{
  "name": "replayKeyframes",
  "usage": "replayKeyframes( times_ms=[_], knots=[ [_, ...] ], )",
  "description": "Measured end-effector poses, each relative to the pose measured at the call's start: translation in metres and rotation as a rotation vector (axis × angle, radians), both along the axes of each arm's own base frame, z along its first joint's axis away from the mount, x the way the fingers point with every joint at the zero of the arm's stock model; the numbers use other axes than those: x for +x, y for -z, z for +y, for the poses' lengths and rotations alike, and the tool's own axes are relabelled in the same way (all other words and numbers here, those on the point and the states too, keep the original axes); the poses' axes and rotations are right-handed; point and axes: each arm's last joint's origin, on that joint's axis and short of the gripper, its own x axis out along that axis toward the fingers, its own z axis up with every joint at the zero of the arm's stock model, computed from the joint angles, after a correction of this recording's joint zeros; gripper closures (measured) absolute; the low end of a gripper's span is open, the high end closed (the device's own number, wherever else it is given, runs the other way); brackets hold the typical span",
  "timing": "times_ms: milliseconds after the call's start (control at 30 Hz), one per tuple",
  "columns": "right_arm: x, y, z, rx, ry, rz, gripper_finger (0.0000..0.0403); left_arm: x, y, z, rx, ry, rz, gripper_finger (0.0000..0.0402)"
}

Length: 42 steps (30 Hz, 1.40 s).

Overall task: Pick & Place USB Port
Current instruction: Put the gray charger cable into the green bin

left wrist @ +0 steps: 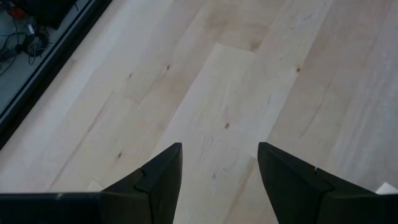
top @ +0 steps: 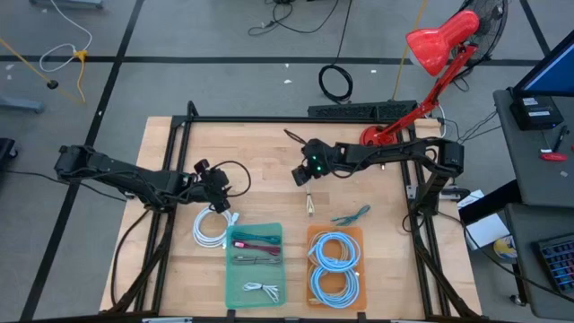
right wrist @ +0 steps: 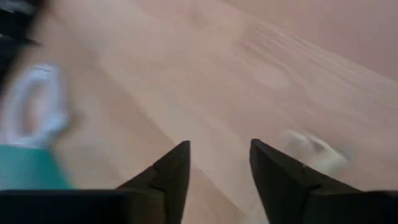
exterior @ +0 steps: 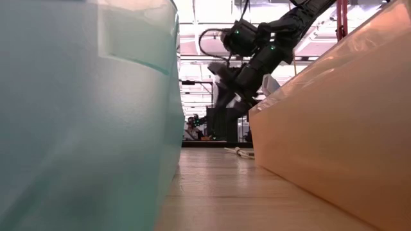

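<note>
Two trays are set side by side at the near edge of the light wooden table (top: 269, 144): the shallow teal plastic tray (top: 255, 263) on the left, with cables laid in it, and the orange plastic tray (top: 335, 264) on the right, with coiled pale blue cables (top: 335, 267) in it. A coiled white cable (top: 212, 225) is placed just left of the teal tray, under the left gripper (top: 213, 184). A small beige USB cable (top: 309, 205) and a teal cable (top: 351, 215) are found just behind the orange tray, the USB cable below the right gripper (top: 301, 174).
</note>
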Motion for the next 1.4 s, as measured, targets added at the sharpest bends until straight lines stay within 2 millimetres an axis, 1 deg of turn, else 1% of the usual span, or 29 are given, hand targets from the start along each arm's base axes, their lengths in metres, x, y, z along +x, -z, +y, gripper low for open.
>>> replayKeyframes(
  times_ms=[100, 233, 400, 533, 600, 767, 833, 967, 1067, 1133, 1200, 1300, 1400],
  knots=[
    [-0.009, 0.008, 0.001, 0.007, 0.032, 0.131, 0.0218, 0.0, 0.0, 0.0, 0.003, -0.001, 0.0, 0.0188],
    [-0.023, 0.016, 0.005, 0.065, 0.059, 0.294, 0.0182, 0.0, 0.0, 0.001, 0.013, 0.0, 0.001, 0.0188],
    [-0.028, 0.018, 0.017, 0.177, 0.029, 0.369, 0.0161, 0.0, -0.001, 0.004, 0.036, -0.02, 0.002, 0.0188],
    [-0.02, 0.004, 0.027, 0.246, -0.046, 0.355, 0.0162, 0.001, -0.001, 0.007, 0.042, -0.026, -0.004, 0.0188],
    [-0.015, -0.004, 0.03, 0.249, -0.072, 0.347, 0.0166, 0.002, -0.002, 0.008, 0.047, -0.024, -0.009, 0.0188],
    [-0.004, -0.035, 0.029, 0.163, -0.11, 0.355, 0.0178, 0.004, -0.003, 0.008, 0.045, -0.017, -0.03, 0.0188],
    [0.002, -0.041, 0.027, 0.114, -0.116, 0.383, 0.0184, 0.005, -0.003, 0.008, 0.038, -0.012, -0.029, 0.0188],
    [0.024, -0.044, 0.023, 0.04, -0.148, 0.439, 0.0193, 0.005, -0.003, 0.008, 0.028, -0.006, -0.029, 0.0188],
    [0.037, -0.03, 0.024, 0.052, -0.184, 0.583, 0.0194, 0.005, -0.003, 0.008, 0.024, -0.01, -0.032, 0.0188],
    [0.04, -0.017, 0.024, 0.065, -0.186, 0.718, 0.0193, 0.005, -0.003, 0.007, 0.019, -0.006, -0.031, 0.0188],
    [0.043, -0.005, 0.024, 0.088, -0.17, 0.812, 0.0186, 0.004, -0.003, 0.007, 0.017, -0.004, -0.027, 0.0188],
    [0.048, 0.007, 0.028, 0.108, -0.173, 0.86, 0.0172, 0.004, -0.003, 0.007, 0.012, -0.002, -0.027, 0.0188],
    [0.052, 0.013, 0.033, 0.111, -0.167, 0.854, 0.0158, 0.004, -0.003, 0.007, 0.007, 0.003, -0.025, 0.0188]
  ],
)
